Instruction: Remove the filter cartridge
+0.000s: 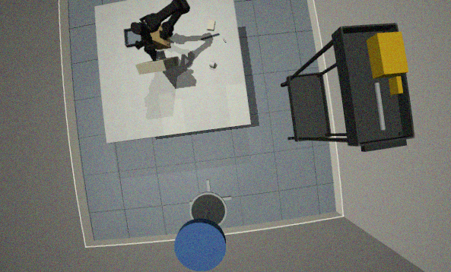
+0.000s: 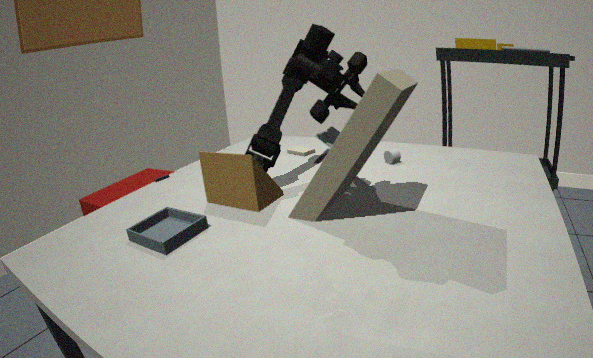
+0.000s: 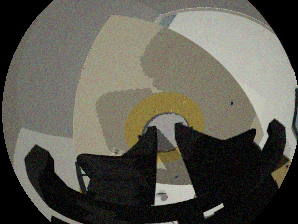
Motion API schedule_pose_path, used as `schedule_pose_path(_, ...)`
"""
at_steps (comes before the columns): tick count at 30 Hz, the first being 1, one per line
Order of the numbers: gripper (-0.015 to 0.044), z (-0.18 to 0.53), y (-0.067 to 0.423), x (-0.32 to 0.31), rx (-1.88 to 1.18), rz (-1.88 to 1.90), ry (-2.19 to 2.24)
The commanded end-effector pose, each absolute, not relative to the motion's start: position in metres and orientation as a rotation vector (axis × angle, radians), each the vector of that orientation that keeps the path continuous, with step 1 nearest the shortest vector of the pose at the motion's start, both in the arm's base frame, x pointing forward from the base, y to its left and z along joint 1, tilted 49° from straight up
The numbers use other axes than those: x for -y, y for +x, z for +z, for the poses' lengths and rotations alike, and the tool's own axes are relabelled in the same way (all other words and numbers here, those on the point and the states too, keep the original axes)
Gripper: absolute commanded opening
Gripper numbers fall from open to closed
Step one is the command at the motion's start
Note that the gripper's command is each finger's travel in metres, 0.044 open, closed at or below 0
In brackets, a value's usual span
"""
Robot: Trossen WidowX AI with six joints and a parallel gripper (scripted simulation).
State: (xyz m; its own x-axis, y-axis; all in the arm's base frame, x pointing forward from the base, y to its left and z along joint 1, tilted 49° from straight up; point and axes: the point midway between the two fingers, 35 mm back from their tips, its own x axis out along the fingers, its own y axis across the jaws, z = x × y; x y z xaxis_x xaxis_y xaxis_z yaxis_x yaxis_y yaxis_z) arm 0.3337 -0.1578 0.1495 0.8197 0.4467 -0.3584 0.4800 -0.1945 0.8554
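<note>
A beige service panel (image 2: 348, 150) (image 1: 150, 67) (image 3: 100, 83) leans at a slant in the middle of the white table. In the wrist view a yellow ring (image 3: 141, 115) surrounds the round grey cartridge (image 3: 166, 117) set in the panel's face. My gripper (image 3: 164, 127) (image 2: 352, 101) is pressed against that face high up, with both black fingers at the cartridge's middle, not yet shut on it. The cartridge is hidden behind the panel in the top and exterior views. The dark grey tray (image 2: 145, 239) (image 1: 126, 38) sits on the table at the near left, empty.
A tan wedge block (image 2: 233, 182) stands between tray and panel by the arm's base. A small white cylinder (image 2: 392, 156) (image 1: 213, 65) and a flat beige block (image 2: 301, 151) (image 1: 211, 25) lie behind the panel. A red box (image 2: 123, 189) sits left of the table, a black rack (image 2: 498, 55) at the back right.
</note>
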Motion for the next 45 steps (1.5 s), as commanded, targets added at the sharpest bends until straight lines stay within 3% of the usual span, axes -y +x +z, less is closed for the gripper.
schedule_pose_path(1, 0.0, 0.147, 0.34, 0.152, -0.721, -0.027, 1.794)
schedule_pose_path(27, 0.0, 0.175, 0.275, 0.189, -0.724, -0.031, 1.794)
schedule_pose_path(45, 0.0, 0.15, 0.254, 0.162, -0.724, -0.031, 1.794)
